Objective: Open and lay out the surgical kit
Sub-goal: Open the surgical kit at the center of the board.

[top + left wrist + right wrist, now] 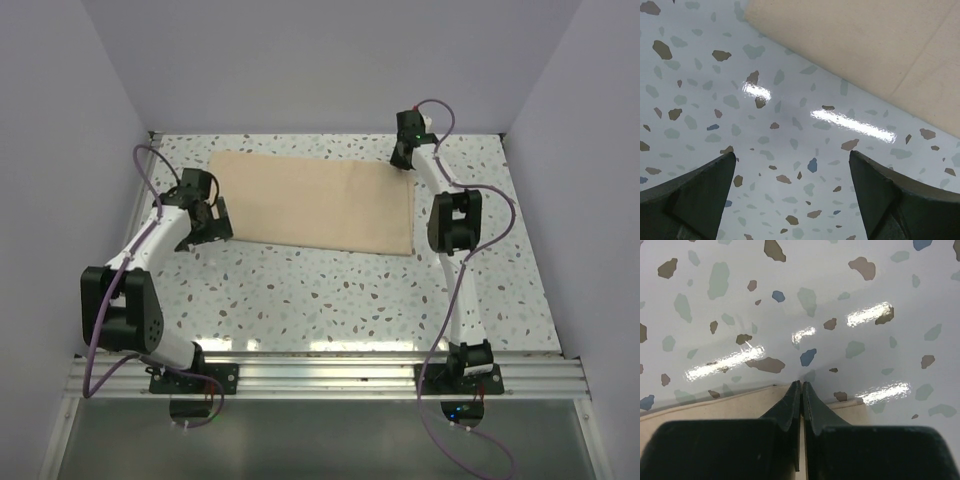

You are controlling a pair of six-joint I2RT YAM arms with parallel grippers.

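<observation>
From above, the wrap lies flat and closed on the far half of the table, its long axis running left to right; no tray or instrument shows; the left gripper is raised just off the wrap's left short edge, and the right gripper is at its far right corner, so each arm has its own end, the right one being nearer to the fabric; the coming move, as I judge it, is a lift and pull of that corner, and it turns on whether the corner is truly caught. In the left wrist view the left gripper is spread wide over bare table with nothing between its fingers; the wrap lies ahead and to the right, apart from both tips. In the right wrist view the right gripper is pressed together, its tips right at the edge of the wrap, the cloth running under and behind the fingers; whether any fabric is nipped between them I cannot tell.
</observation>
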